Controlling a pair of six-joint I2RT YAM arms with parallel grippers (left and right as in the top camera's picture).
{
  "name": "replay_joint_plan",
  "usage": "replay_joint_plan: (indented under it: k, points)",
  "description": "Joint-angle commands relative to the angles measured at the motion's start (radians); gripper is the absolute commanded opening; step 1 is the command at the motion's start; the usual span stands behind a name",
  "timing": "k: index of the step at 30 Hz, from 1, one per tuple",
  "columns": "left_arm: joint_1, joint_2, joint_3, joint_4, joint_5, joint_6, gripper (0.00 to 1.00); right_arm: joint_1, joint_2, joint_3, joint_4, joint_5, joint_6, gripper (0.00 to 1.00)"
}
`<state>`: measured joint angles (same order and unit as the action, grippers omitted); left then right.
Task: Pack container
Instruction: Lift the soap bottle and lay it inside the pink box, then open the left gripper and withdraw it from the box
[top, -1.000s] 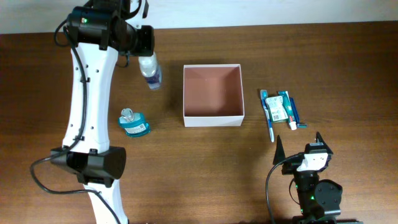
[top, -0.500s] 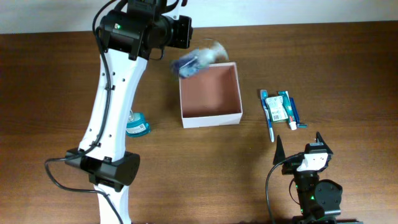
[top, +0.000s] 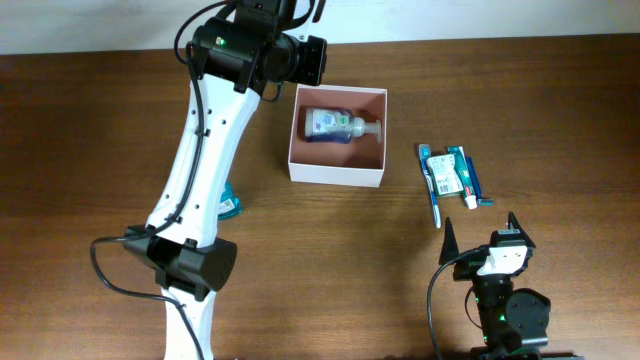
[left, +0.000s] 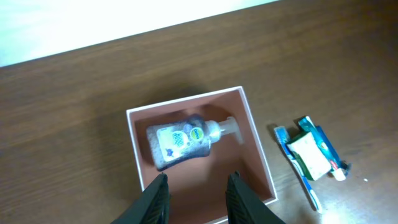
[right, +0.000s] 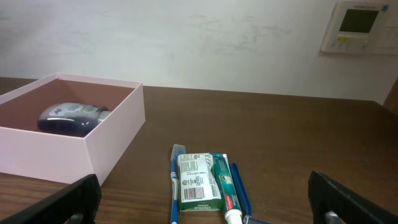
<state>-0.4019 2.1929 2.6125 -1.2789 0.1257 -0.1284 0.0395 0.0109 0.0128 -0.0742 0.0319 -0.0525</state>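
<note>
The container (top: 337, 176), a shallow white-walled box with a pinkish-brown inside, sits at the table's middle. A clear pump soap bottle (top: 340, 126) lies on its side in it; it shows too in the left wrist view (left: 181, 139) and the right wrist view (right: 69, 117). My left gripper (left: 196, 184) is open and empty above the container (left: 263, 171). My right gripper (top: 480, 237) is open and empty near the front edge, in front of the toiletries. A toothbrush (top: 433, 188), a soap box (top: 443, 176) and a toothpaste tube (top: 462, 177) lie right of the container.
A teal round bottle (top: 228, 203) lies left of the container, mostly hidden by my left arm. The toiletries also show in the right wrist view: soap box (right: 198, 180), toothpaste tube (right: 225, 186), toothbrush (right: 176, 180). A pale wall stands behind the table.
My left arm swung right from the back left with the pump bottle and let it go. The bottle now lies in the container, which shifted slightly. The right arm has not moved.
</note>
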Motion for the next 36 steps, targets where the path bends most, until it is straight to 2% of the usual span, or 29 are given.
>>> replay_joint_plan:
  k: [1,12,13,14,16,25,27,33,36]
  points:
    - [0.013,-0.008,0.02,-0.043,-0.153,0.029,0.35,-0.007,-0.007,-0.007,-0.004,-0.002,0.008,0.99]
    - [0.182,-0.012,0.019,-0.41,-0.126,0.026,0.36,-0.007,-0.007,-0.007,-0.004,-0.002,0.008,0.98]
    - [0.2,-0.012,0.017,-0.409,-0.084,0.059,0.36,-0.007,-0.007,-0.007,-0.004,-0.002,0.008,0.99]
    - [0.232,-0.015,0.016,-0.409,0.016,0.108,0.41,-0.007,-0.007,-0.007,-0.004,-0.002,0.008,0.99]
    - [0.275,-0.015,0.016,-0.409,0.074,0.126,0.52,-0.007,-0.007,-0.007,-0.004,-0.002,0.008,0.99]
    - [0.408,-0.024,0.016,-0.409,0.069,0.137,0.5,-0.007,-0.007,-0.007,-0.004,-0.002,0.008,0.99]
    - [0.419,-0.037,0.016,-0.409,0.069,0.136,0.57,-0.007,-0.007,-0.007,-0.004,-0.002,0.008,0.99]
    - [0.431,-0.168,0.016,-0.409,0.069,0.136,0.58,-0.007,-0.007,-0.007,-0.004,-0.002,0.008,0.99]
    - [0.431,-0.247,0.015,-0.409,0.068,0.098,0.58,-0.007,-0.007,-0.007,-0.004,-0.002,0.008,0.99]
